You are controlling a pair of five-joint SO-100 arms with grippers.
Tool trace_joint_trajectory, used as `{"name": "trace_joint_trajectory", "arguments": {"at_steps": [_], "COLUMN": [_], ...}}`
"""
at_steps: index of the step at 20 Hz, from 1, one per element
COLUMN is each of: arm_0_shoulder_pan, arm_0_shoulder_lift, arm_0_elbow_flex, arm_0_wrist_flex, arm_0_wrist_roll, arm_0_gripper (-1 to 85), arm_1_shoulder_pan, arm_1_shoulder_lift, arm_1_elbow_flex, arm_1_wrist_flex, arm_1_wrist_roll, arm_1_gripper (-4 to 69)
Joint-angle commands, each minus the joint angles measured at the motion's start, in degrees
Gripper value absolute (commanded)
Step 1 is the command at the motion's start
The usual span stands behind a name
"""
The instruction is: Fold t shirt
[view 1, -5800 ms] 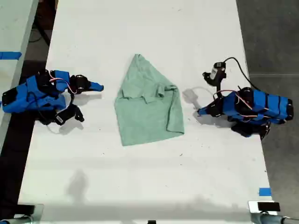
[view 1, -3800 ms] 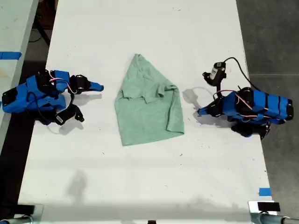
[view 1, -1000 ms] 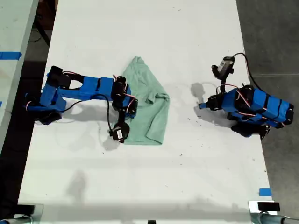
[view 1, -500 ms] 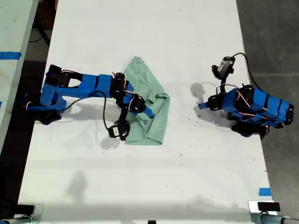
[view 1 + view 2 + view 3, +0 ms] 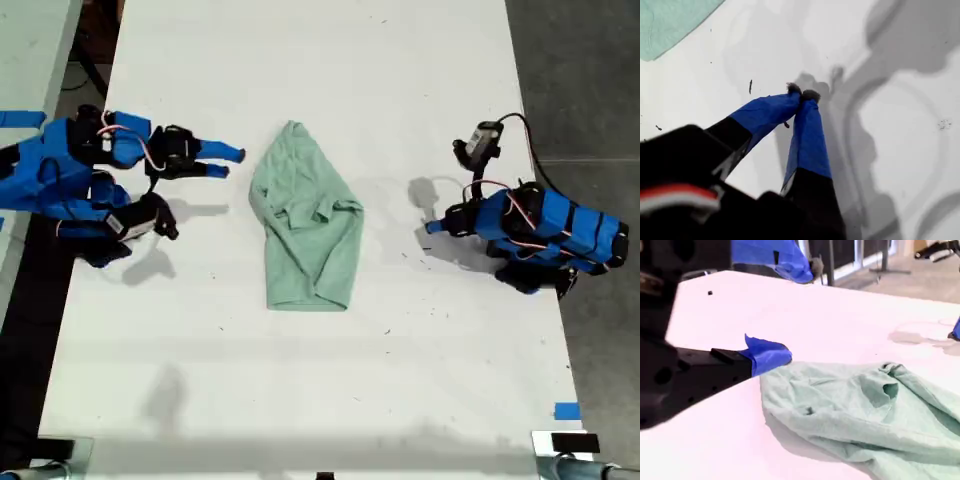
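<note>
1. Since half a second ago, my second claw [image 5: 222, 160] has pulled back off the t shirt [image 5: 305, 230]. It now hangs over bare tabletop [image 5: 320, 60] on the exterior view's left.
2. Before that, this arm was stretched out over the t shirt. A few seconds earlier the t shirt was wider. Now it is folded in and thinner.
3. The t shirt lies flat in the middle of the tabletop, between the two arms. It is pale green. Its far end comes to a point and its near end is wider. Nothing touches it.
4. My second claw [image 5: 800, 312] is wide open and holds nothing. In the second wrist view one blue fingertip [image 5: 767, 356] sits low, just beside the edge of the t shirt [image 5: 865, 405], and I cannot tell if it touches. The other fingertip is high above it.
5. My first claw [image 5: 430, 228] is on the exterior view's right, well apart from the t shirt. It has not moved in the last second.
6. In the first wrist view my first claw [image 5: 802, 94] is closed, with its two blue tips pressed together. It holds nothing. White tabletop is under it, and a bit of the t shirt [image 5: 670, 20] shows at the edge.
</note>
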Motion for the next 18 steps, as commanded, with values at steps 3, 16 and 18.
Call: {"name": "trace_joint_trajectory", "arguments": {"at_steps": [3, 16, 18], "arm_0_shoulder_pan": [1.05, -16.87, -16.79], "arm_0_shoulder_lift": [37.53, 36.91, 36.91], "arm_0_elbow_flex": [38.67, 44.38, 44.38], "arm_0_wrist_flex": [-4.13, 2.02, 2.02], "arm_0_wrist_roll": [-0.7, 16.26, 16.26], "arm_0_gripper": [21.2, 19.9, 19.8], "arm_1_shoulder_pan": [0.0, 7.03, 6.15], "arm_1_shoulder_lift": [0.62, 0.62, 0.62], "arm_1_elbow_flex": [2.55, 2.64, 2.64], "arm_1_wrist_flex": [-0.53, -0.7, -0.7], "arm_1_wrist_roll": [-1.32, 0.97, -0.26], "arm_1_gripper": [1.2, 1.1, 1.1]}}
